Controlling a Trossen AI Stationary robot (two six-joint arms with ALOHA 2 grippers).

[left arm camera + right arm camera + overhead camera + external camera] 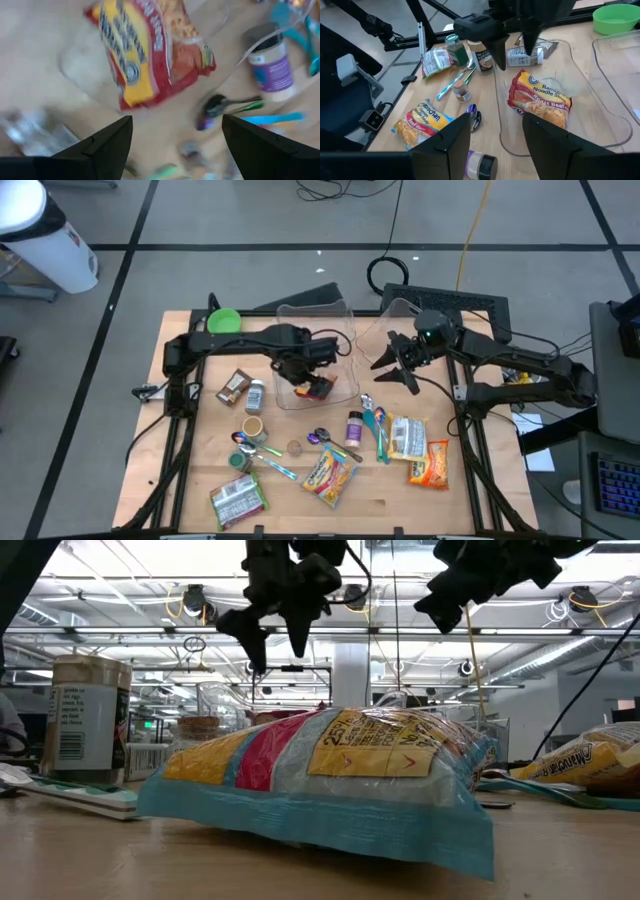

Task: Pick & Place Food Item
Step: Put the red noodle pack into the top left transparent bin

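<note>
A red and yellow ramen noodle packet [317, 388] lies in the clear plastic bin [345, 320] near its front end; it also shows in the left wrist view [150, 47] and the right wrist view [540, 102]. My left gripper [312, 370] hovers open well above the packet, touching nothing. My right gripper [393, 367] is open and empty above the table, to the right of the bin.
On the table in front of the bin lie a purple-labelled jar [354, 425], spoons [322, 438], a teal utensil [381, 430], several noodle packets [330, 475], small jars [255, 395] and a foil packet [238, 500]. A green bowl [223, 321] stands at the far left.
</note>
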